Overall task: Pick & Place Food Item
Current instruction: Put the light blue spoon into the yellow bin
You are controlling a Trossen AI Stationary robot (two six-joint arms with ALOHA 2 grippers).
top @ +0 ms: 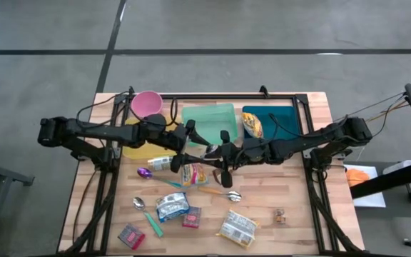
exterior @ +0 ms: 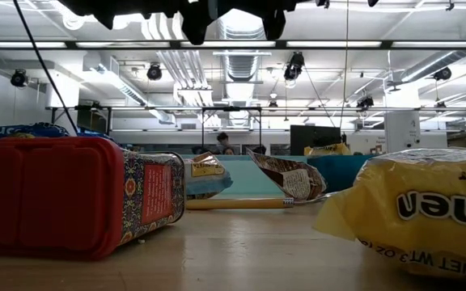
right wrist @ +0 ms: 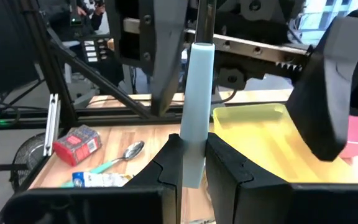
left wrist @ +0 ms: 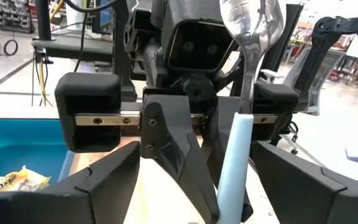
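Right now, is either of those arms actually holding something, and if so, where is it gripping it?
Yes. The right gripper is shut on a spoon, clamping the light blue handle near its end. The left gripper is open around it and holds nothing.

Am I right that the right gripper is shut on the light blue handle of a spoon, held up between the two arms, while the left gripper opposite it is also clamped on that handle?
Not quite. The right gripper is shut on the spoon by its light blue handle, but the left gripper is open; the left wrist view shows its fingers standing clear on either side of the handle.
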